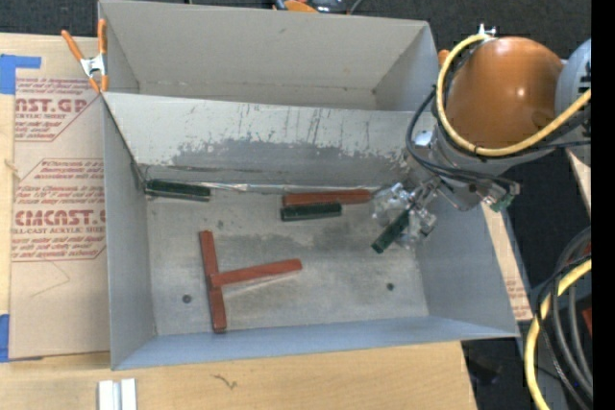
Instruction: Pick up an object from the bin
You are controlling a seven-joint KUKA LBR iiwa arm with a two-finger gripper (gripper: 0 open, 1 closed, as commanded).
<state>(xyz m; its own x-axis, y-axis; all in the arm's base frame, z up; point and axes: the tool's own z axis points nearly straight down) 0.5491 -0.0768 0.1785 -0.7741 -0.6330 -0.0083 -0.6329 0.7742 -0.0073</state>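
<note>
My gripper (410, 214) is low over the right side of the bin, close to the right wall. A short dark green stick (388, 236) slants down and to the left from between its fingers, its upper end caught there. The gripper is shut on this stick. Just left of it lie a red bar (327, 199) and, directly below that, another dark green bar (310, 212), side by side near the back of the floor.
Two red bars form a T on the left floor: an upright one (212, 281) and one (260, 273) pointing right. A dark green bar (178, 191) lies at the back left. The arm's orange dome and yellow cables hang over the right rim.
</note>
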